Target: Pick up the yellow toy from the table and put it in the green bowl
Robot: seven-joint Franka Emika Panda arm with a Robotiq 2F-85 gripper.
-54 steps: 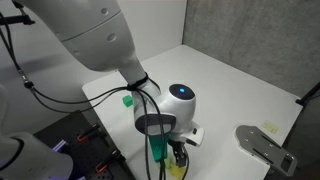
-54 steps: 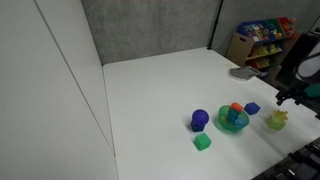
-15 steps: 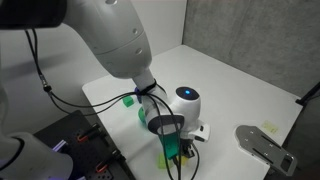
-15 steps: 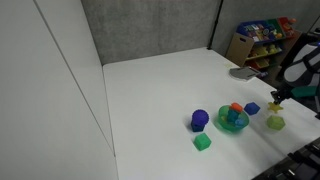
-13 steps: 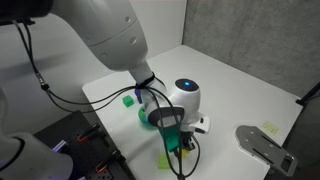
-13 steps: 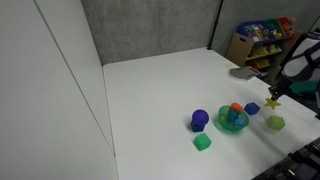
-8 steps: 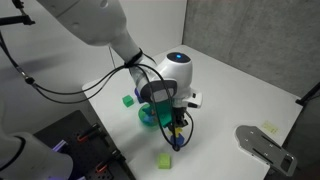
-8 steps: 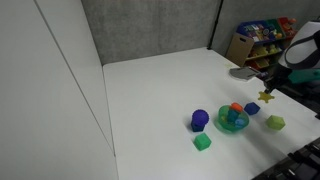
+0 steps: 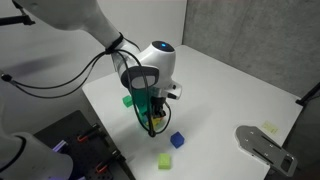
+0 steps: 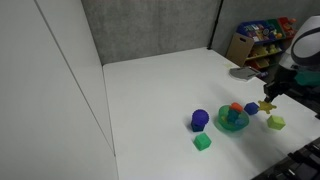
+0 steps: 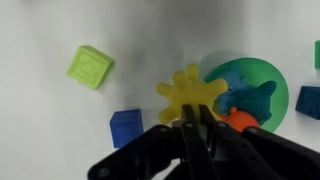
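Soft, even light is falling on the white desk (image 10: 150,90) in both exterior views and is producing no glare. All frames are rendering at low resolution and slightly soft. In the wrist view, the dark pincer (image 11: 192,118) is blurring close to the lens, while the yellow toy (image 11: 190,92) is appearing sharper.

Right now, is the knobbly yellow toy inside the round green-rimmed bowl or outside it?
Outside: the gripper holds the knobbly yellow toy in the air beside the round green-rimmed bowl.

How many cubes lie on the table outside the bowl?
4: blue cube beside the bowl, lime cube past it, green and dark blue cubes on the bowl's other side. More may be hidden.
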